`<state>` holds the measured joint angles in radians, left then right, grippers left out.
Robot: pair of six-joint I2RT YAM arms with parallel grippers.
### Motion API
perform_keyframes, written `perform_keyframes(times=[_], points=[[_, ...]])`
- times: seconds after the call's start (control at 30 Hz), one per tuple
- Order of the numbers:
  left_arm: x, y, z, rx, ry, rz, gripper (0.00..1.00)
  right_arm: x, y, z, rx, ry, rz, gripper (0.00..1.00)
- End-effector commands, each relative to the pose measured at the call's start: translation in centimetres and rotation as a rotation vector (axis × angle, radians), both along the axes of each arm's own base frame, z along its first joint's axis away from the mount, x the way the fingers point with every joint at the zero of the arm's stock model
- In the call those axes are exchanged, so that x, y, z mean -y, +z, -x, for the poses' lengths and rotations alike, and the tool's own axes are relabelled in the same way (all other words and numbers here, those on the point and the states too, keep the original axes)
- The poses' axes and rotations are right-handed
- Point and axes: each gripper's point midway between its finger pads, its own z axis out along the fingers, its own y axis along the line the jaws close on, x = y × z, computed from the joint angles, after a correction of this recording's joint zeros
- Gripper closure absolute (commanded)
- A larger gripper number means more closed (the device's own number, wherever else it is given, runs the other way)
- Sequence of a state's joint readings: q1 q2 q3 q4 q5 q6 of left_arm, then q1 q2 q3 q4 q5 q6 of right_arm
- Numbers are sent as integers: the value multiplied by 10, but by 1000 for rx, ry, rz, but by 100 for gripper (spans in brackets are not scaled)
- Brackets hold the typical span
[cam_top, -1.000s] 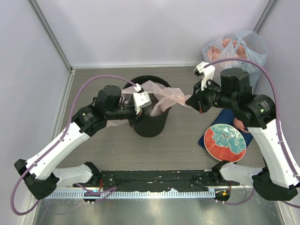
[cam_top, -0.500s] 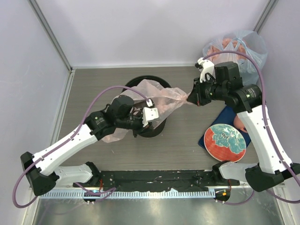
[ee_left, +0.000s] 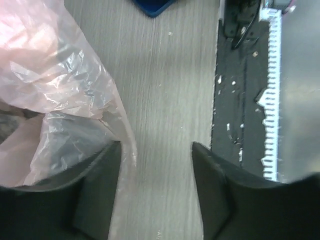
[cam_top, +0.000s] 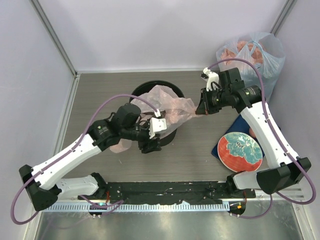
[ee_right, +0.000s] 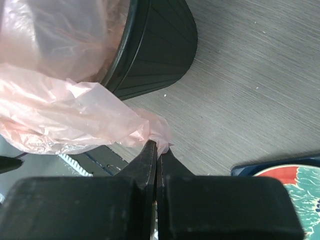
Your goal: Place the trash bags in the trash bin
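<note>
While our right gripper (ee_right: 156, 146), jaws shut, pinches a corner of the thin pale pink plastic bag (cam_top: 169, 102), our left gripper (ee_left: 155, 152) stands partly open, empty beside it; the bag drapes over the round black plastic bin (ee_right: 160, 50).

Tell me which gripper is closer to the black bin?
Left. The left gripper is at the near side of the bin; the right gripper is farther right, pinching the pink bag.
</note>
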<state>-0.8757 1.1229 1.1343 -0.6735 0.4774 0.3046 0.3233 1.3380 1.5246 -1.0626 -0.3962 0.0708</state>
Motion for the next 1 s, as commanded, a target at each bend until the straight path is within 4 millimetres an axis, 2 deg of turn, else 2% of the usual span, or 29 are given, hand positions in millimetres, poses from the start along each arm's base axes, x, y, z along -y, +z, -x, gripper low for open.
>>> perform_keyframes(times=[0.0,0.13,0.2,0.3,0.33,0.47,0.5,0.6,0.77,0.87,0.9,0.97], points=[[-9,83,30,94,-107,184,33,-13,21,-8,73,27,-86,99],[-18,126,43,159,-135,271,32,-11,23,-8,100,29,-87,99],[-18,147,37,195,-94,317,32,-10,23,-8,104,23,-78,99],[-21,165,-7,313,118,327,32,-7,22,-11,116,13,-59,99],[-28,166,-27,361,212,300,32,-6,21,-11,119,11,-54,99],[-42,164,-78,495,364,225,31,-4,22,-11,134,12,-45,99],[-48,158,-94,497,406,191,31,-4,23,-11,140,15,-44,99],[-61,142,-123,493,484,116,32,-3,25,-11,153,21,-40,99],[-78,121,-157,531,553,28,37,-4,30,-12,171,33,-43,99],[-86,120,-171,516,573,37,45,-4,37,-16,191,32,-45,99],[-88,122,-173,503,563,62,57,-4,41,-16,202,34,-44,99],[-88,129,-173,475,546,107,69,-1,44,-20,219,18,-26,96]])
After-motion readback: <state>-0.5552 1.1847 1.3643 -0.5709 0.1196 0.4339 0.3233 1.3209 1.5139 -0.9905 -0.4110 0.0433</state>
